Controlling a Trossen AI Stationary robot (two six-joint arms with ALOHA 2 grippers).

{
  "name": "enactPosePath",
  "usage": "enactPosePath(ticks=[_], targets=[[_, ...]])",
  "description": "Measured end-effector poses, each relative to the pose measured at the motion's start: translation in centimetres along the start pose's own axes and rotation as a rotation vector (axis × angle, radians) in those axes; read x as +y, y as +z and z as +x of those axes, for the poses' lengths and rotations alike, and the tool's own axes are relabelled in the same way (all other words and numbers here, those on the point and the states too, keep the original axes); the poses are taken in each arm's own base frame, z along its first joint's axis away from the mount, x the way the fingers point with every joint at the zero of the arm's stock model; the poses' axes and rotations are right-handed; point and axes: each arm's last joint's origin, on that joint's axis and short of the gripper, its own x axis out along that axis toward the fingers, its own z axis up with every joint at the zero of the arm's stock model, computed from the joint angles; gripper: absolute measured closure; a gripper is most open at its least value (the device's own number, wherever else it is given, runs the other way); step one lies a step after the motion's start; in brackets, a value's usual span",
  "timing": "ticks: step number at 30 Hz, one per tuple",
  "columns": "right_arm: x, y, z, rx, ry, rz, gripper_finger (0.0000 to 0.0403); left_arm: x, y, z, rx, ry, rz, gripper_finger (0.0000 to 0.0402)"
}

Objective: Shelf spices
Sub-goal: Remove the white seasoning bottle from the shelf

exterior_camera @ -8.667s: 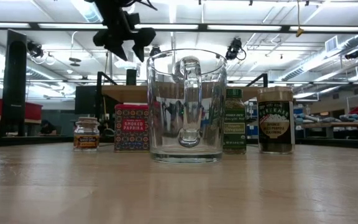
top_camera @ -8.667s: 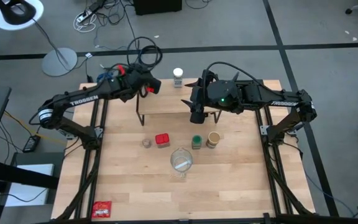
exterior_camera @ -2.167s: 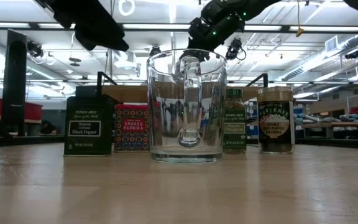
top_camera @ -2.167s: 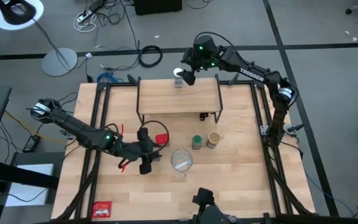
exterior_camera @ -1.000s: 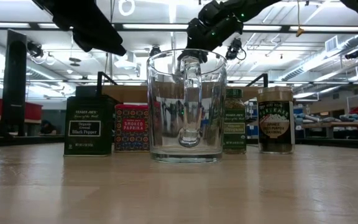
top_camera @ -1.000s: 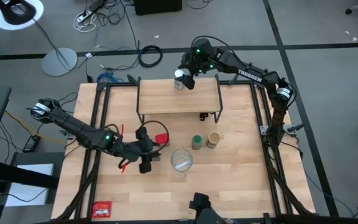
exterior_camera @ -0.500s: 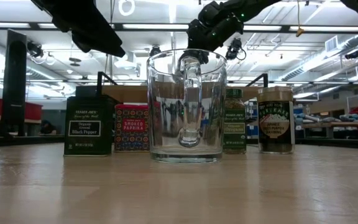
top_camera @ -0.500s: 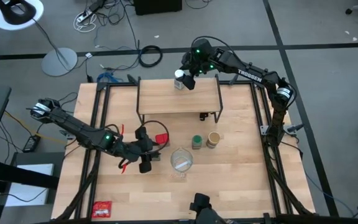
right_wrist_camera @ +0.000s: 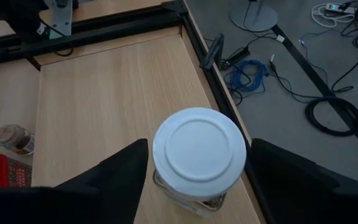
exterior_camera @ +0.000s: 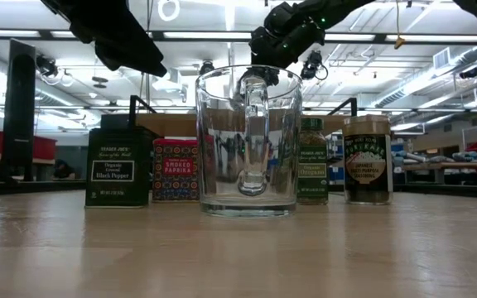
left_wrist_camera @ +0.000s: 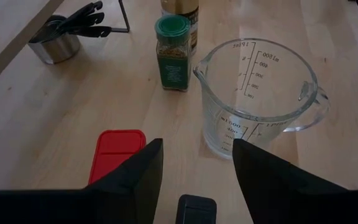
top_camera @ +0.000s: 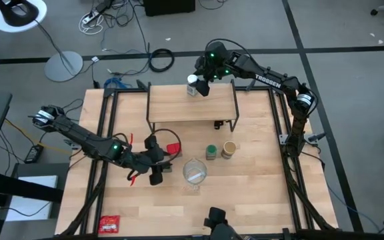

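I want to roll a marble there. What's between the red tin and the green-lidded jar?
Only bare table lies between the red tin and green-lidded jar, the high view shows; the glass measuring cup stands nearer the front edge.

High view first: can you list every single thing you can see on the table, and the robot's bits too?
Wood-topped black-legged shelf: one, back of the table.
White-lidded clear jar: one, shelf's back edge.
Red tin: one, in front of the shelf.
Dark green tin: one, beside the red tin.
Green-lidded jar: one, near the jug.
Tan-lidded jar: one, beside the green-lidded jar.
Tiny brownish jar: one, near the red tin.
Clear glass measuring jug: one, mid-table.
Metal measuring cups: one bunch, silver and black, by a shelf leg.
Flat red packet: one, front left corner.
Left gripper: open, above the dark green tin.
Right gripper: around the white-lidded jar.
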Motion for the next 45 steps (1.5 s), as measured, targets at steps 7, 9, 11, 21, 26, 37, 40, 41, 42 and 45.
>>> enactPosePath(ticks=[7,9,11,21,26,37,40,41,42,45], targets=[[0.0,0.0,0.0,-0.004,0.0,-0.002,0.0206,0.0,0.0,0.0,0.0,0.0,0.0,0.0204],[0.0,0.0,0.0,-0.004,0.0,-0.003,0.0206,0.0,0.0,0.0,0.0,0.0,0.0,0.0204],[0.0,0.0,0.0,-0.004,0.002,-0.004,0.0206,0.0,0.0,0.0,0.0,0.0,0.0,0.0204],[0.9,0.3,0.0,-0.008,0.022,-0.019,0.0206,0.1,0.1,0.0,-0.02,0.042,-0.008,0.0204],[2.6,1.0,-0.7,-0.036,0.052,-0.063,0.0206,0.3,0.2,0.0,-0.052,0.115,-0.025,0.0204],[9.2,2.1,-6.6,-0.032,0.168,-0.156,0.0206,0.6,0.2,-0.1,-0.08,0.186,-0.024,0.0204],[11.6,1.5,-8.7,0.05,0.174,-0.139,0.0206,0.7,0.2,-0.1,-0.083,0.197,-0.022,0.0204],[12.5,1.3,-9.5,0.069,0.17,-0.148,0.0206,0.7,0.2,-0.1,-0.08,0.203,-0.017,0.0204],[13.3,1.1,-10.4,0.087,0.166,-0.156,0.0206,0.8,0.1,-0.1,-0.076,0.212,-0.012,0.0204],[15.6,0.6,-12.3,0.115,0.156,-0.16,0.0206,0.9,0.0,-0.1,-0.072,0.236,-0.003,0.0204]])
